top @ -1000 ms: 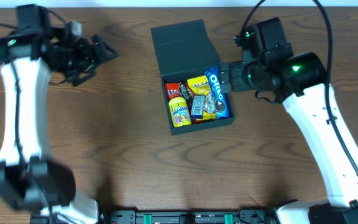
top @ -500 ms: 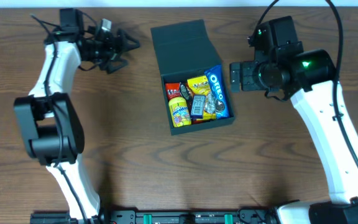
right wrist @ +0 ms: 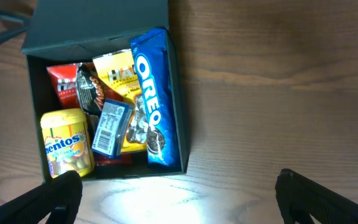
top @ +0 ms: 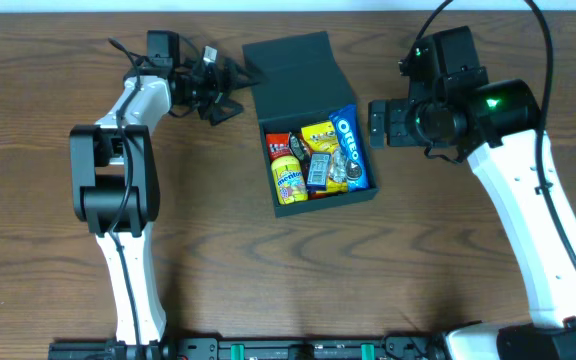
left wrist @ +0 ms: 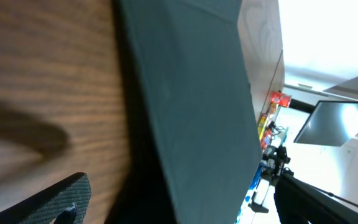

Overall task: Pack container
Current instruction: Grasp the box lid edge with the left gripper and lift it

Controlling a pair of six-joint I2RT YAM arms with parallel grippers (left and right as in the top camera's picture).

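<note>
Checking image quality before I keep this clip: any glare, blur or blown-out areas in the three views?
Overhead: evenly lit and sharp, soft shadows only. Left wrist: the container sits very close, slightly soft, and the room behind is blown out white. Right wrist: a glare patch on the table below the container; snacks sharp, the fingers dark and blurred at the bottom corners.

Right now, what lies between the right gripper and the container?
Only a strip of bare table, shown overhead and in the right wrist view; the right gripper is open beside the container.

Blue packet (right wrist: 151,93) reads OREO; yellow tub (right wrist: 67,148), seemingly mentos.
</note>
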